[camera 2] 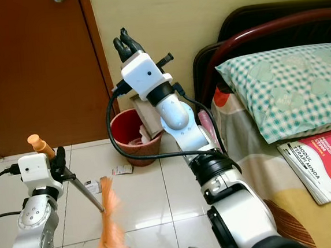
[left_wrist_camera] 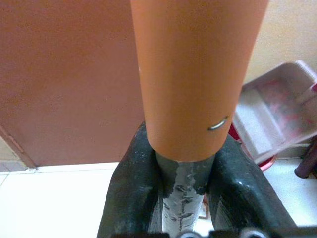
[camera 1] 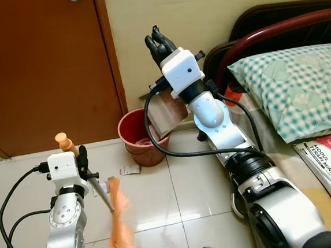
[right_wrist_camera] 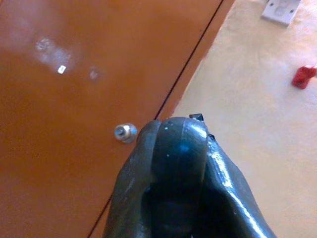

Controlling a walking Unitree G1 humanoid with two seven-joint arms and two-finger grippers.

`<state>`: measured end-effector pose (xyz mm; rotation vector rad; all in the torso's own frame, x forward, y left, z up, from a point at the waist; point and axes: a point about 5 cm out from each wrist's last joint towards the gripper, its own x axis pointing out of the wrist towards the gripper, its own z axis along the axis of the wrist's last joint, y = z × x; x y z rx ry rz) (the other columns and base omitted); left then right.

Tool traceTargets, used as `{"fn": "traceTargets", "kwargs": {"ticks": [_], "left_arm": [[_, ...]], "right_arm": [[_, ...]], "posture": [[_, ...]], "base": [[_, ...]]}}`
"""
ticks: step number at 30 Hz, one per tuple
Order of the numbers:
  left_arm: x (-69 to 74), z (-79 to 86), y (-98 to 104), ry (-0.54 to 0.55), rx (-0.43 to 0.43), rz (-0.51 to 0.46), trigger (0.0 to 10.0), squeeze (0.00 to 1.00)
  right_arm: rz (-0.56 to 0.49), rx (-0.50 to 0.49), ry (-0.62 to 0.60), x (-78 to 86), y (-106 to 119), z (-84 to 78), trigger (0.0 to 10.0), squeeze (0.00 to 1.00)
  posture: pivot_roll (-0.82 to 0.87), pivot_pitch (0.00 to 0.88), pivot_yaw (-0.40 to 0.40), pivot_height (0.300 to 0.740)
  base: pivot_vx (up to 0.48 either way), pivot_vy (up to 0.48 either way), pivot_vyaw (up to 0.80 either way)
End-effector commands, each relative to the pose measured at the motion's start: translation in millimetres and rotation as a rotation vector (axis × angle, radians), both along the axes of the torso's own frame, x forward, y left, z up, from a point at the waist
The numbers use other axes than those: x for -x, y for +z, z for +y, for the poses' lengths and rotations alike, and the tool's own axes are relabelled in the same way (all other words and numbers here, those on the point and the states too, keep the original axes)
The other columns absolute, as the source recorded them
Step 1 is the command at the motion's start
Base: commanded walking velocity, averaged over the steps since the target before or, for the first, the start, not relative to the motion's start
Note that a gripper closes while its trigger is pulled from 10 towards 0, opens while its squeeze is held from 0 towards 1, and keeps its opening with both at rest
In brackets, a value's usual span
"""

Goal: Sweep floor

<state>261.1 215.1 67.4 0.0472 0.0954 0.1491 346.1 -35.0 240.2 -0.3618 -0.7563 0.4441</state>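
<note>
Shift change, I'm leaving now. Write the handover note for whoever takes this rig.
Left gripper: shut on the broom by its orange handle; bristles down on the tile.
Right gripper: shut, holding nothing, raised high near the wall.
Dustpan leans in the red bucket by the door.
Paper scraps lie on the floor near the bucket.
Left to do: sweep the scraps up and into the dustpan.

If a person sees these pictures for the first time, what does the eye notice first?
The raised right gripper stands out first, fingers closed and empty, held high before the yellow wall beside the brown door. Lower on the robot's left, the left gripper clamps an orange-handled broom over the white floor tiles. Behind them, a red bucket stands against the wall.
</note>
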Motion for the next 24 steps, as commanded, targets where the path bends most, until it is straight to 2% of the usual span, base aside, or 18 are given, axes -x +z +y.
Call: {"fn": "traceTargets", "kwargs": {"ticks": [1,3,5,6,7,9,11,12,13,16,18,20,24], "left_arm": [[3.5,-1.7,-11.2,-0.002,0.002,0.061,10.0,0.0],[3.2,-1.8,-11.3,-0.002,0.002,0.061,10.0,0.0],[2.6,-1.9,-11.3,0.0,0.002,0.061,10.0,0.0],[2.6,-1.9,-11.3,0.0,0.002,0.061,10.0,0.0],[2.3,-1.7,-11.4,0.001,0.003,0.062,10.0,0.0],[1.9,-1.4,-11.5,0.002,0.003,0.062,10.0,0.0],[1.5,-1.0,-11.7,0.002,0.003,0.063,10.0,0.0],[1.1,-1.0,-11.4,0.0,0.002,0.062,10.0,0.0],[1.0,-1.0,-11.4,0.0,0.001,0.062,10.0,0.0],[1.5,0.1,-10.8,0.0,-0.005,0.059,10.0,0.0],[3.5,2.8,-9.6,0.004,-0.017,0.055,10.0,0.0],[4.0,3.6,-9.3,0.005,-0.021,0.055,10.0,0.0],[10.1,12.5,-10.2,0.023,-0.045,0.064,10.0,0.0]], "right_arm": [[-0.116,-0.043,0.027,7.4,25.6,1.7,10.0,0.0],[-0.118,-0.063,0.022,7.3,29.1,0.1,10.0,0.0],[-0.125,-0.163,0.004,6.0,49.7,-9.0,10.0,0.0],[-0.125,-0.163,0.004,6.0,49.7,-9.0,10.0,0.0],[-0.106,-0.235,0.002,4.5,60.3,-14.7,10.0,0.0],[-0.049,-0.344,0.032,2.6,71.8,-20.3,10.0,0.0],[-0.008,-0.405,0.057,1.5,76.1,-22.4,10.0,0.0],[0.071,-0.494,0.1,1.5,77.4,-24.9,10.0,0.0],[0.109,-0.538,0.124,1.9,76.7,-26.2,10.0,0.0],[0.223,-0.617,0.172,4.1,65.3,-27.4,10.0,0.0],[0.319,-0.632,0.17,7.7,44.5,-30.3,10.0,0.0],[0.342,-0.636,0.169,8.8,39.1,-31.0,10.0,0.0],[0.484,-0.663,0.158,17.1,8.8,-37.4,10.0,0.0]], "posture": [[0.03,0.087,-0.05,0.74],[0.03,0.083,-0.051,0.74],[0.03,0.082,-0.052,0.74],[0.03,0.082,-0.052,0.74],[0.03,0.08,-0.052,0.74],[0.02,0.078,-0.052,0.74],[0.02,0.076,-0.052,0.74],[0.02,0.075,-0.051,0.74],[0.02,0.075,-0.051,0.74],[0.02,0.074,-0.049,0.74],[0.02,0.075,-0.048,0.74],[0.02,0.075,-0.048,0.74],[0.03,0.081,-0.044,0.74]], "base": [[0.0,0.0,0.0],[0.0,0.0,0.0],[0.0,0.0,0.0],[0.0,0.0,0.0],[0.0,0.0,0.0],[0.0,0.0,0.0],[0.0,0.0,0.0],[0.0,0.0,0.0],[0.0,0.0,0.0],[0.0,0.0,0.0],[0.0,0.0,0.0],[0.0,0.0,0.0],[0.0,0.0,0.0]]}}
